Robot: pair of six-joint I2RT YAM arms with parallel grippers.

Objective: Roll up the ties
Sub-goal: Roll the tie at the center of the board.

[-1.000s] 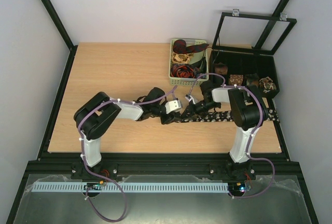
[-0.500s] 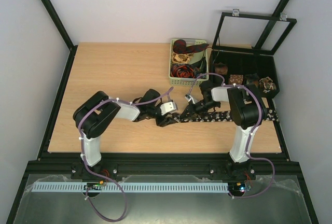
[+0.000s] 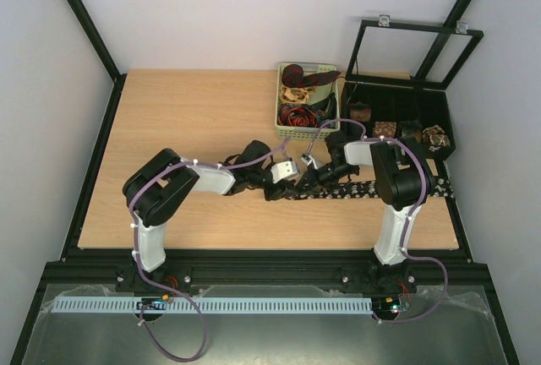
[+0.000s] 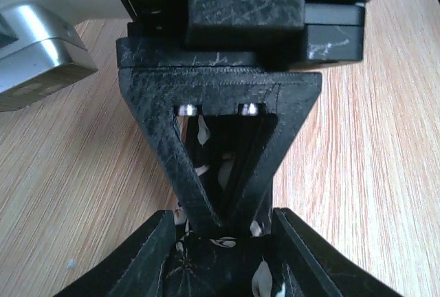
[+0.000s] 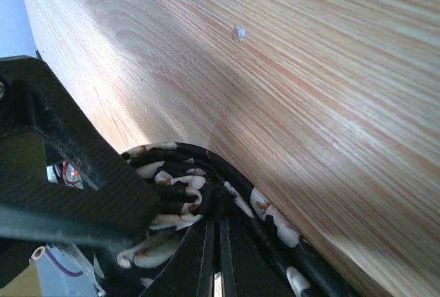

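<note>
Left pincer is grasping the coil at the left end of the black, white-speckled tie, its two fingers pressing in on the coil from either side, low over the counter. Facing it nose to nose, the right pincer is holding its jaws clenched, the tips pushing into the middle of the coil while the fabric is winding round them; whether any cloth is being pinched between those tips cannot be told. Both pincers are meeting near the middle of the counter, just in front of the basket. From the coil, the rest of the tie is lying flat as a straight strip, running rightward under the right arm and reaching toward the counter's right edge. The pale green basket is sitting by the far edge, carrying loose ties in dark red and beige. Just beside it on the right, a black box is standing with its lid propped upright, and several rolls are sitting side by side in its compartments along the front row.
</note>
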